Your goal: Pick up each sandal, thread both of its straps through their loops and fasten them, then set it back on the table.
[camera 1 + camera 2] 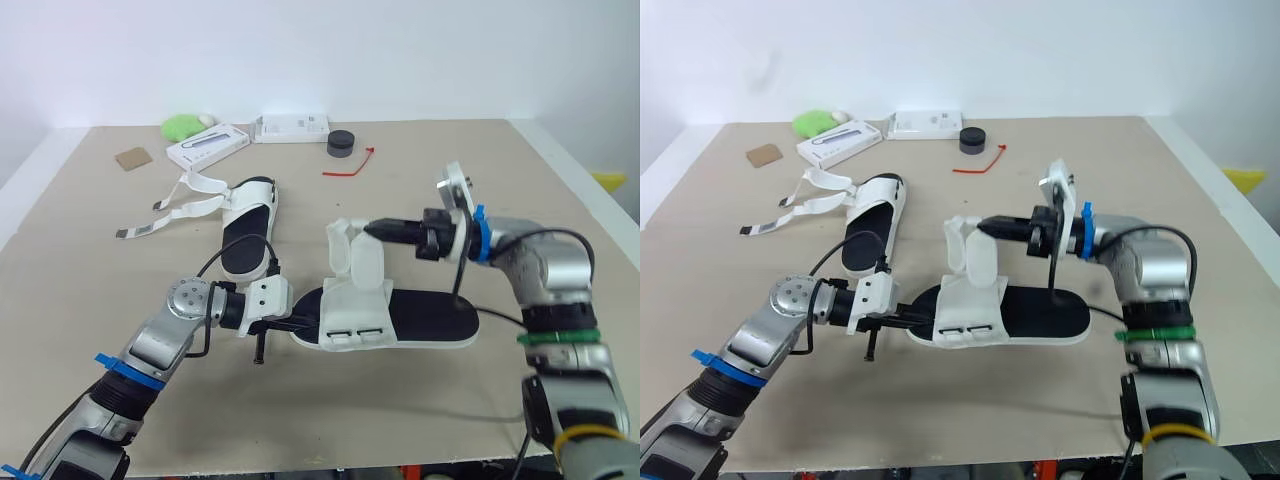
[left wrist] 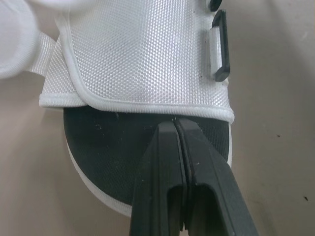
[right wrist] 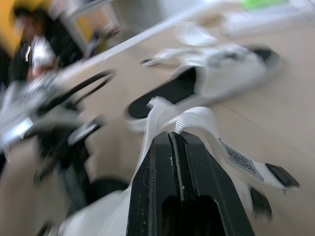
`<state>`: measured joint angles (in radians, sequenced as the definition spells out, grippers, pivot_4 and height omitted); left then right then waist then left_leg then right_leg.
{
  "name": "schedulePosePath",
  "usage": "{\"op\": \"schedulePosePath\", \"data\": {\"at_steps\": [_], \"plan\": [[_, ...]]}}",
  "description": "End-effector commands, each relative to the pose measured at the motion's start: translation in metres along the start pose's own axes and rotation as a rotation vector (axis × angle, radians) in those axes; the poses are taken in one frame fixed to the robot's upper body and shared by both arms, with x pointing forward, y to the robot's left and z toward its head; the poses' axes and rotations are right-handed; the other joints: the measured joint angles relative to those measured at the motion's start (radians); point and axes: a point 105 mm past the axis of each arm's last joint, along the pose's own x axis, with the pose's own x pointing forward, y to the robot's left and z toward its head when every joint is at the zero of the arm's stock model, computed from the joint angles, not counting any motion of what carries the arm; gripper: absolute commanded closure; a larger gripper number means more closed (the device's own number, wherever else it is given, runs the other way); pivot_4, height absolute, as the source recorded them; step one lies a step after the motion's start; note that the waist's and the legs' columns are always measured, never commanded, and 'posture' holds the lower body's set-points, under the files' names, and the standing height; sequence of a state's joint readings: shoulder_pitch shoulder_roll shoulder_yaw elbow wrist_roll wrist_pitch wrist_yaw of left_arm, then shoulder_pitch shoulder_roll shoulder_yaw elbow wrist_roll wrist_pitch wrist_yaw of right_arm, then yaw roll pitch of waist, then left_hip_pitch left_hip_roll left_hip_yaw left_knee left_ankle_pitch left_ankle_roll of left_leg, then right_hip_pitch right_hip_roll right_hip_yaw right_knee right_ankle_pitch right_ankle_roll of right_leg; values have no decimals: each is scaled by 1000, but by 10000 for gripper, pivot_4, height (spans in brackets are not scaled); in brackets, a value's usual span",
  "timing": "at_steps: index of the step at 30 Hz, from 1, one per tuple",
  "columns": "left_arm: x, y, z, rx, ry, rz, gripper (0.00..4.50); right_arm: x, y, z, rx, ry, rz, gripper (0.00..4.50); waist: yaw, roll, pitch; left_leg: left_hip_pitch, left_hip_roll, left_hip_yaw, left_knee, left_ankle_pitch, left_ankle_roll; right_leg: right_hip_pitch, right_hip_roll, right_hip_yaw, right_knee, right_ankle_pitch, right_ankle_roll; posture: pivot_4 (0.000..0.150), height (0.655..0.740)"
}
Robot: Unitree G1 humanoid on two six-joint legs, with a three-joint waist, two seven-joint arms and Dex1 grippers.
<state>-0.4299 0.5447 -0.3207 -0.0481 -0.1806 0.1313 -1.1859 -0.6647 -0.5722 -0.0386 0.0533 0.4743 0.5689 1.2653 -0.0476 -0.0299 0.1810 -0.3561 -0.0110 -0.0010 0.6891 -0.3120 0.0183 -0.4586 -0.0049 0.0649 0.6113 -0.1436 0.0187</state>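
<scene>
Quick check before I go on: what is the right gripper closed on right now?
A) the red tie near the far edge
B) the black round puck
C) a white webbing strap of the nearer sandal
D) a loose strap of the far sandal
C: the right gripper has its black fingers shut on a white webbing strap, which stands up from the nearer white sandal with the black footbed.

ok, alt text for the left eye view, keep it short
The right tool pinches an upright strap of the near sandal on a tan table, while the shut left tool sits on its sole at the left end. A second sandal lies behind, straps unfastened.
</scene>
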Motion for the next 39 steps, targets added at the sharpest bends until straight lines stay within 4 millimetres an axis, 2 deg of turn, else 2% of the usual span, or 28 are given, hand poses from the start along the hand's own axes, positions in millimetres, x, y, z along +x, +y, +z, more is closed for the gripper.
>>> {"op": "schedulePosePath", "data": {"at_steps": [1,4,6,9,15,17,21,25,32,37,39], "plan": [[-1,-3,-7,-16,25,-8,45000,5,37,18,-442,-41,103,44579,1,0,0,0,0,0,1,0,0,1,0,0,0,-2,3,1500,7400],[-1,-2,-8,-17,27,-8,45000,5,51,10,-662,-20,158,44579,1,0,0,4,1,1,3,1,-1,4,1,0,0,-2,4,1500,7400],[0,-3,-7,-17,26,-10,45000,5,50,8,-760,-25,131,44579,1,0,0,5,1,2,4,1,-1,5,1,1,0,-1,4,1500,7400],[1,-2,-6,-17,23,-10,45000,0,58,-1,-964,-17,198,44579,1,-1,0,6,1,3,4,1,-1,5,1,2,0,-1,4,1500,7400],[1,-3,-5,-18,23,-16,45000,-10,78,-27,-1199,-4,387,44579,2,-1,0,7,0,4,4,1,-1,5,1,3,0,-1,4,1500,7400],[2,-4,-5,-21,22,-21,45000,-15,86,-43,-1317,32,488,44579,2,-1,0,8,0,5,4,1,-1,6,1,4,0,0,4,1500,7400],[2,-5,-5,-24,22,-23,45000,-21,88,-59,-1401,68,567,44579,1,-2,1,15,0,7,3,0,-1,12,1,6,0,-1,4,1500,7400],[2,-5,-4,-28,20,-22,45000,-22,84,-57,-1490,43,545,44579,0,-3,1,21,1,10,-1,0,0,20,2,8,0,-6,-2,1500,7400],[3,-7,-4,-37,18,-27,45000,-22,68,-43,-1729,4,463,44579,0,-3,1,22,1,13,-1,0,0,20,2,10,1,-6,-2,1500,7400],[5,-6,-1,-47,8,-27,45000,-17,68,-28,-1852,-5,414,44579,1,-3,1,22,1,13,-1,0,0,20,2,11,1,-6,-1,1500,7400],[5,-5,0,-49,4,-25,45000,-15,69,-28,-1869,-2,410,44579,2,-3,1,22,1,14,-1,0,0,19,2,12,1,-4,0,1500,7400]]}}
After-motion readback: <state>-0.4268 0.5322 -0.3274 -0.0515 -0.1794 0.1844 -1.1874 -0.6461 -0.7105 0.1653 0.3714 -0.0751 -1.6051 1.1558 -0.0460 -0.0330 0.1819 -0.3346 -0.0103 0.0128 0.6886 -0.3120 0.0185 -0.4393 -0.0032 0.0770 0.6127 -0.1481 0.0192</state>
